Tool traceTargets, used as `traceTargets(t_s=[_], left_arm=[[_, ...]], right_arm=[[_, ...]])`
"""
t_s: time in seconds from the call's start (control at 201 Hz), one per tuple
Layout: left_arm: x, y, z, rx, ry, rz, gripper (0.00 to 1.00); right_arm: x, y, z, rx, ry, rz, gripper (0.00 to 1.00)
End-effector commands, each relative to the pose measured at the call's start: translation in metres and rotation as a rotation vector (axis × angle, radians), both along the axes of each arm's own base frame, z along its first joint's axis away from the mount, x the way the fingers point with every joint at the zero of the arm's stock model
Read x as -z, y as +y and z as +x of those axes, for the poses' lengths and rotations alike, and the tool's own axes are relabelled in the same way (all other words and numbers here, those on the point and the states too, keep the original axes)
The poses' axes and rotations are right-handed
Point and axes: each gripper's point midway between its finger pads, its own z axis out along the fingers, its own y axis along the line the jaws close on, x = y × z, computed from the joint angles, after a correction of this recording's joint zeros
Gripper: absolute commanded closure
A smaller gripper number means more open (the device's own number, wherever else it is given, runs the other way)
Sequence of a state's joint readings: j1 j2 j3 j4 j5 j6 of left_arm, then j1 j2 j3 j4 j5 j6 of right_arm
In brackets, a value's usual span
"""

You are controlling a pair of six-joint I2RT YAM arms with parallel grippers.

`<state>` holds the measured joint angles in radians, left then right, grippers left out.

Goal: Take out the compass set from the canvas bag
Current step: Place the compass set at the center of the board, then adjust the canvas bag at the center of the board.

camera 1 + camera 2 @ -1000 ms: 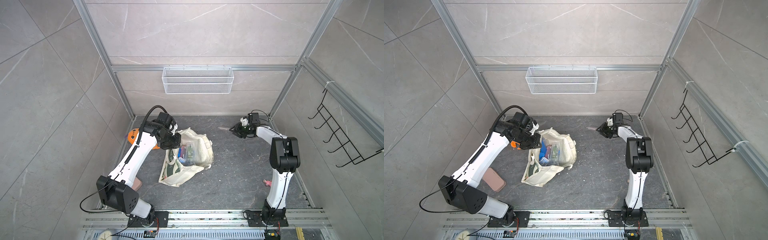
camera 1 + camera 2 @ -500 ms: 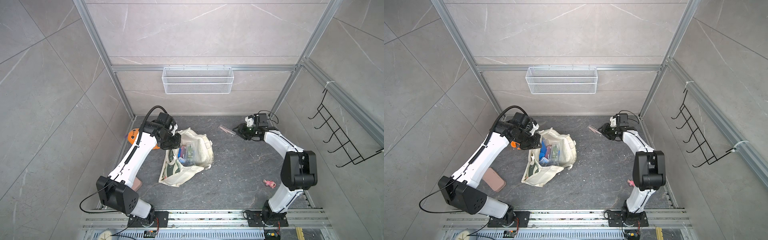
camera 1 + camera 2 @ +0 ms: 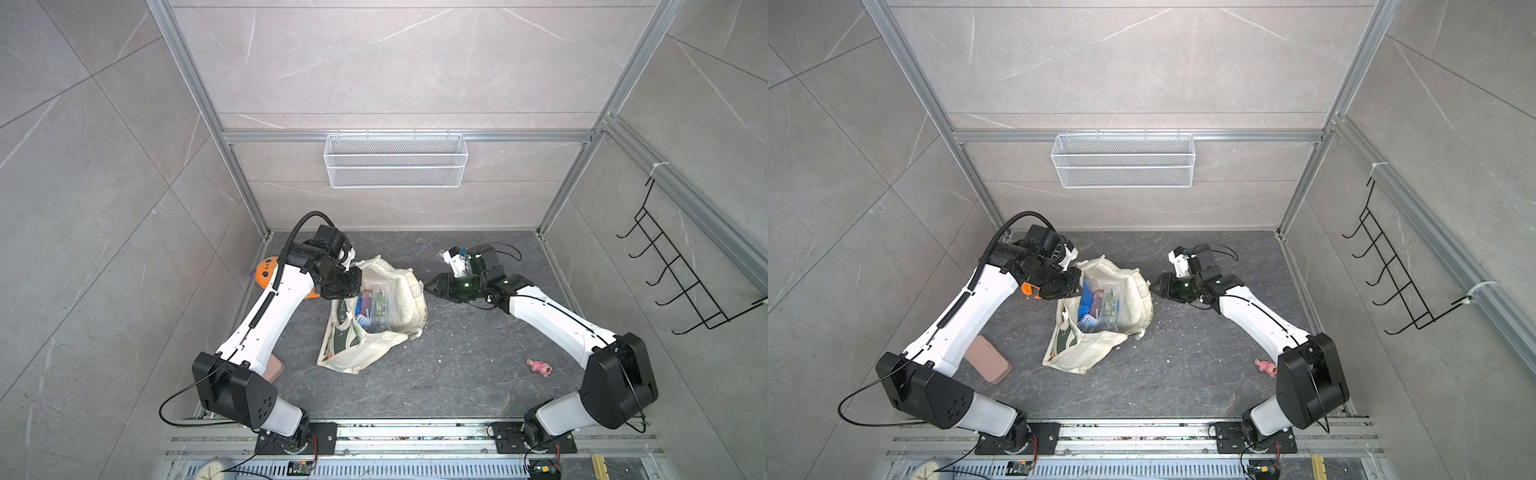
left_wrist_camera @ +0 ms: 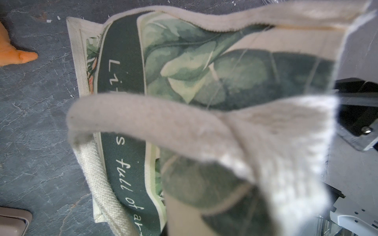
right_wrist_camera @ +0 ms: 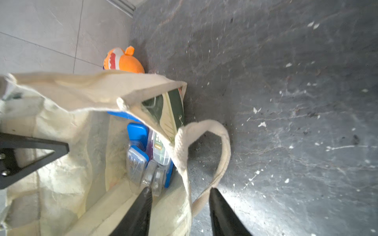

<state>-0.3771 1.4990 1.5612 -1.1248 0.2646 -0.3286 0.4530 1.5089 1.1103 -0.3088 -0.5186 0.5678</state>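
The cream canvas bag [image 3: 409, 299] [image 3: 1136, 297] lies mid-floor with its mouth held open. My left gripper [image 3: 353, 282] is shut on its left rim and holds that rim up; the left wrist view shows mostly the green printed panel [image 4: 122, 81] and a blurred handle. Blue and clear plastic cases [image 3: 376, 303] [image 5: 139, 134] lie inside; I cannot tell which is the compass set. My right gripper [image 3: 428, 286] [image 5: 180, 189] is open at the right rim. One finger points into the mouth, the other is outside beside a loop handle [image 5: 223, 155].
An orange plush toy [image 3: 266, 272] [image 5: 122, 61] sits by the left wall behind the left arm. A pinkish-brown case [image 3: 988, 359] lies front left, a small pink toy [image 3: 539, 367] front right. A wire basket [image 3: 395, 160] hangs on the back wall, a black hook rack [image 3: 681, 282] on the right wall.
My right arm has swung from the back right corner over to the bag's right rim. The left arm and the bag have kept still.
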Motion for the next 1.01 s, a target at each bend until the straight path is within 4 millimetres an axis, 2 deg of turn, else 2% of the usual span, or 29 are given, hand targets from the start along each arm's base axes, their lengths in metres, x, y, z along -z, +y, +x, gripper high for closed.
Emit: traceTargets(t_s=[0.0,0.224,0.269,0.419,0.503,0.583,1.002], left_arm=[[-0.022,-0.007,-0.009,0.023,-0.037,-0.066,1.00],[-0.025,-0.008,-0.005,0.022,-0.043,-0.069,1.00],[-0.025,-0.008,-0.004,0.022,-0.045,-0.067,1.00],[-0.027,-0.010,0.001,0.022,-0.052,-0.068,1.00],[-0.028,-0.012,0.005,0.025,-0.053,-0.066,1.00],[-0.029,-0.013,0.010,0.023,-0.057,-0.063,1.00],[-0.042,-0.021,0.042,0.060,-0.118,-0.029,1.00]], right_arm=[[0.009,0.009,-0.006,-0.025,-0.014,-0.023,0.52],[0.023,0.022,-0.014,-0.042,0.003,-0.059,0.57],[0.022,0.025,-0.016,-0.043,0.002,-0.055,0.62],[0.023,0.034,-0.024,-0.040,-0.001,-0.062,0.90],[0.022,0.041,-0.031,-0.036,-0.006,-0.062,0.97],[0.020,0.048,-0.039,-0.033,-0.014,-0.066,1.00],[0.010,0.083,-0.081,-0.031,-0.084,-0.084,1.00]])
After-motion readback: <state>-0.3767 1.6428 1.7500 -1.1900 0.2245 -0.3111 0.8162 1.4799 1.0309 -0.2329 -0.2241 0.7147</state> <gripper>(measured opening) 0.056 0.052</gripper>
